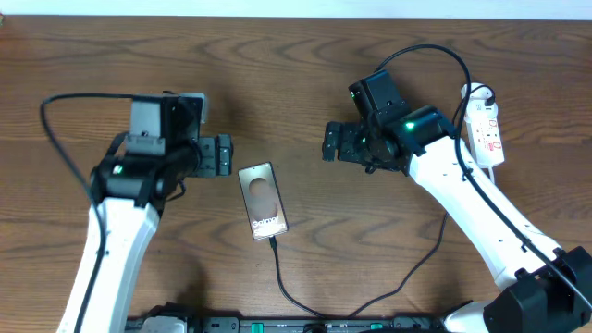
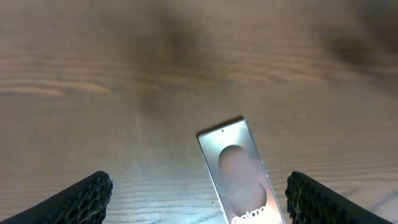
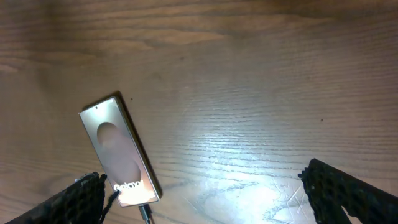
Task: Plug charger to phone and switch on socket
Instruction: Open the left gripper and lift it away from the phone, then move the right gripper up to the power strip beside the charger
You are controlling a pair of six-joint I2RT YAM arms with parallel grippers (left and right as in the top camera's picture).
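The phone [image 1: 264,199] lies flat mid-table, its "Galaxy" end toward the front. The charger [image 1: 287,291], a thin black cable, runs from the phone's front end, loops along the front edge and rises to the right. Its plug tip [image 3: 144,211] sits in the phone's [image 3: 118,149] port. The white socket [image 1: 486,125] lies at the far right. My left gripper [image 1: 222,154] hovers open just left of the phone's far end; the phone [image 2: 239,171] shows between its fingers [image 2: 81,199], untouched. My right gripper [image 1: 331,143] is open to the phone's right, holding nothing.
The wooden table [image 1: 296,55] fills the view. A black cord and white plug [image 1: 474,92] sit at the socket's far end. Thick black robot cables arc over both arms. Dark equipment lines the front edge [image 1: 277,326].
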